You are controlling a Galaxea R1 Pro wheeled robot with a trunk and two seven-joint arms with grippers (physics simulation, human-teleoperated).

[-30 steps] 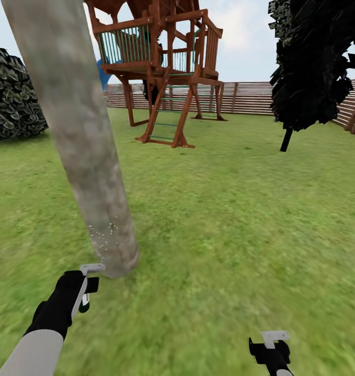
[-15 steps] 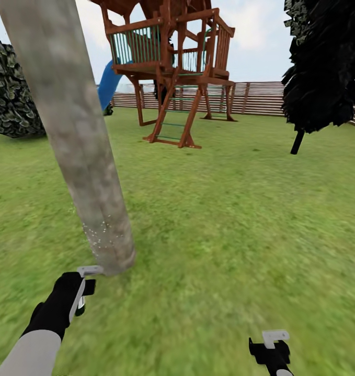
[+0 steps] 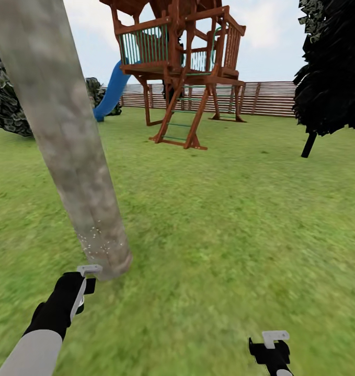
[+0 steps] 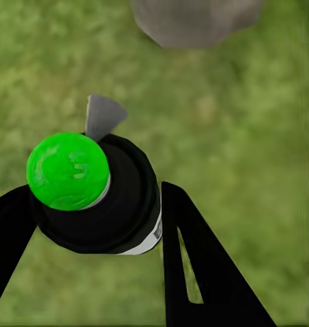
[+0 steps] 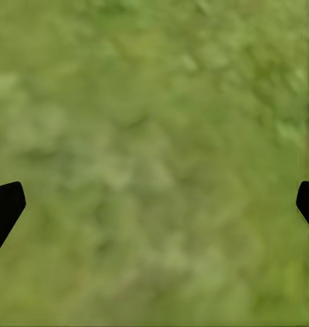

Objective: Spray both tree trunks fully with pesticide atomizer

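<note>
Left arm holds the atomizer at the foot of a tree trunk; right arm hangs over bare grass.

The left gripper (image 4: 93,225) pinches the pesticide atomizer (image 4: 93,191), green cap showing, just beside the base of the tree trunk (image 3: 67,151), where white specks dot the bark. Behind stands a wooden play tower (image 3: 185,62). The right gripper (image 5: 154,204) is spread wide above the floor (image 3: 240,219).

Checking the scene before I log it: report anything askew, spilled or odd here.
The tree trunk stands upright, and pale specks dot its base near the left gripper, which is shut on the atomizer. The specks fit spray, not damage. Nothing else stands out.
</note>
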